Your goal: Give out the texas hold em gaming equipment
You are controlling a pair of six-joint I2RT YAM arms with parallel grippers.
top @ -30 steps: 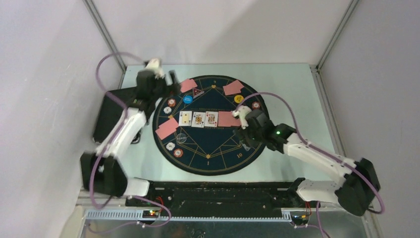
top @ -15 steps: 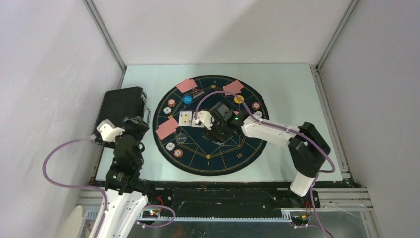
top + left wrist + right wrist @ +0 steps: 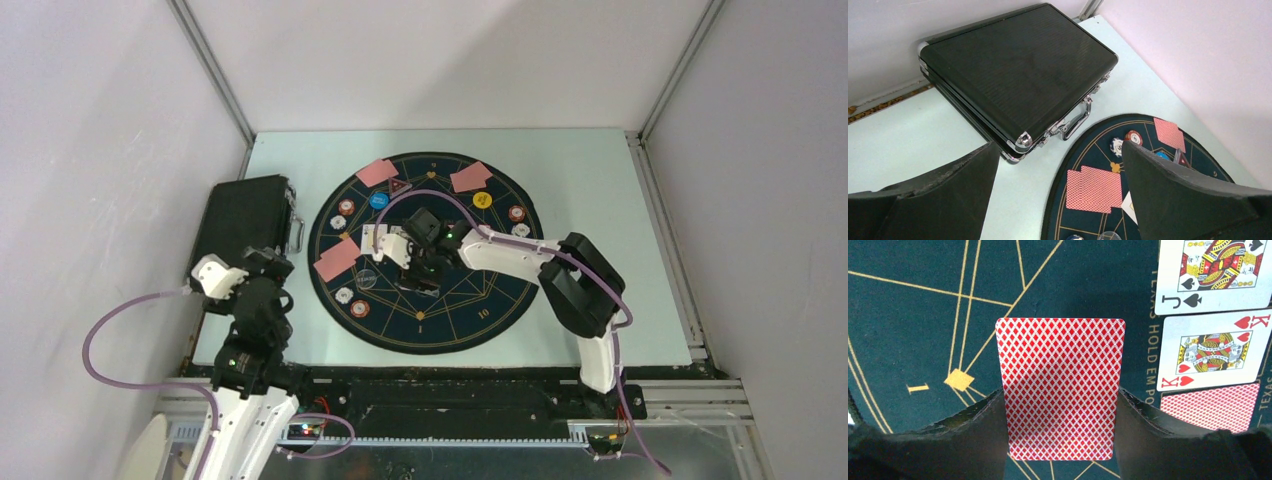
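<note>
My right gripper [image 3: 1060, 410] is shut on the side edges of a face-down pink-backed card [image 3: 1060, 390], held just above the dark mat. Beside it lie a jack of spades [image 3: 1215, 275], a king of hearts [image 3: 1218, 352] and another face-down card [image 3: 1215, 405]. In the top view the right gripper [image 3: 400, 250] is left of the mat's centre. Pink cards [image 3: 377, 171], [image 3: 470, 176], [image 3: 337, 258], a blue chip [image 3: 379, 200], a yellow chip [image 3: 482, 199], red-white chips [image 3: 346, 207] and a red triangular token [image 3: 399, 187] lie on the mat. My left gripper [image 3: 1058, 200] is open and empty.
The shut black case [image 3: 1018, 75] lies at the table's left edge, its handle toward the round mat [image 3: 440, 320]. The left gripper [image 3: 262, 268] hovers near the case's near end. Two overlapped pink cards [image 3: 1095, 189] lie at the mat's left rim.
My right arm has swept left across the mat with the card. My left arm pulled back from the mat's far-left rim to the near left and now holds still.
</note>
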